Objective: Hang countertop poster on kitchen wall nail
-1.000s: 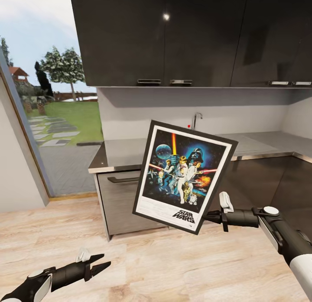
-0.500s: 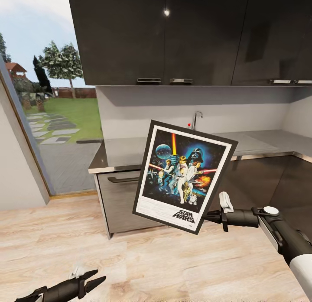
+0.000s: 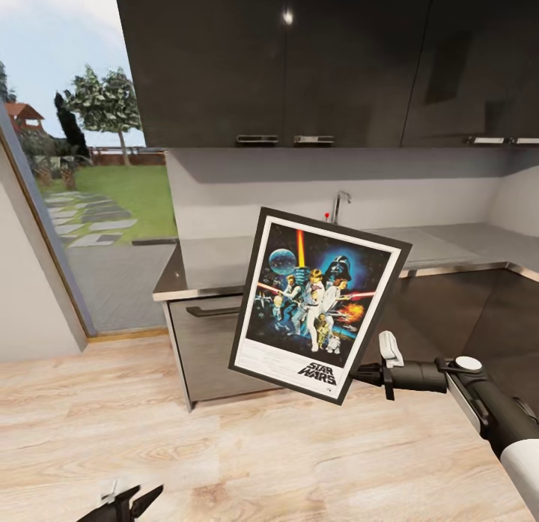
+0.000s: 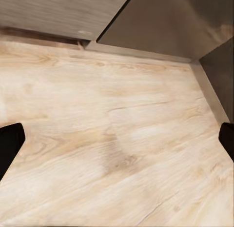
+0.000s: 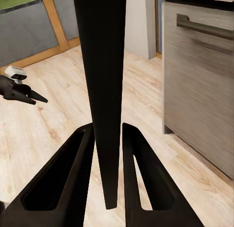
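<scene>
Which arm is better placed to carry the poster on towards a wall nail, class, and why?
The right. Its tool is already shut on the poster, holding it up by the right side edge. The left tool hangs open and empty, low above the floor.

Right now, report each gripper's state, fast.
Left gripper: open, empty, low over the wooden floor.
Right gripper: shut on the poster, clamping its edge and holding it up in front of the kitchen countertop.

A kitchen with glossy black wall cabinets (image 3: 299, 58) across the top, pale wood floor (image 3: 299, 462) below, and a large window (image 3: 82, 170) at left showing a sunny garden.
</scene>
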Controlling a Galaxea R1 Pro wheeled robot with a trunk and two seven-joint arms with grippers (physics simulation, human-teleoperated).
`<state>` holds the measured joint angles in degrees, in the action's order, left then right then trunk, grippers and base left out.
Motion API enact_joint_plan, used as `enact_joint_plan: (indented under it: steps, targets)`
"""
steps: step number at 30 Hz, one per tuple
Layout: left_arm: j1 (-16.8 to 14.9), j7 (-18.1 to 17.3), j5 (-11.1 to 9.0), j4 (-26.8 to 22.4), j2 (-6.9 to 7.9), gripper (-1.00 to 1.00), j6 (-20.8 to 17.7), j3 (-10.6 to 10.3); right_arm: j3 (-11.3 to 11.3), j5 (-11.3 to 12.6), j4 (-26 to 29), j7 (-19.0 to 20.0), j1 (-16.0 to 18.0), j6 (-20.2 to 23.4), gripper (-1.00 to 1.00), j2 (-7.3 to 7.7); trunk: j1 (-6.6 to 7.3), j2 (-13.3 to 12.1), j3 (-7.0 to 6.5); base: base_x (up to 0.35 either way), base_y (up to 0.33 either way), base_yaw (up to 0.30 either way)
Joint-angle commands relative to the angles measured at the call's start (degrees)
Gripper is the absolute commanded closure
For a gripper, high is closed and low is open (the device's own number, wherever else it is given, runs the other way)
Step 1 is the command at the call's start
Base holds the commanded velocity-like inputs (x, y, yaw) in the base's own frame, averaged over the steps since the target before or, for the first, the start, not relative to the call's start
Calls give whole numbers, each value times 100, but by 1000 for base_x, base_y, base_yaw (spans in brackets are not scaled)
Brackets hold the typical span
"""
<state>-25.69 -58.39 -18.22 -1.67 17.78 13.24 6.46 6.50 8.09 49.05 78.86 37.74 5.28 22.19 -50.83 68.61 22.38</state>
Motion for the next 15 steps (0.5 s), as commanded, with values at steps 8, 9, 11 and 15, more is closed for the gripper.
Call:
enact_joint_plan:
  steps: [8, 9, 11, 15]
  targets:
    - [10, 499, -96, 12, -8, -100, 30, 46, 21, 53, -8, 7, 5, 63, 100, 5, 176, -318, -134, 0, 0, 0]
    - [10, 563, -109, 13, -12, -100, 30, 45, 20, 53, -8, 7, 5, 62, 100, 5, 198, -358, -152, 0, 0, 0]
    - [11, 729, -142, 16, -37, -100, 30, 42, 19, 49, -7, 3, 5, 65, 100, 5, 242, -438, -188, 0, 0, 0]
    - [12, 808, -157, 17, -98, -100, 30, 41, 19, 47, -4, 1, 5, 66, 100, 5, 330, -599, -259, 0, 0, 0]
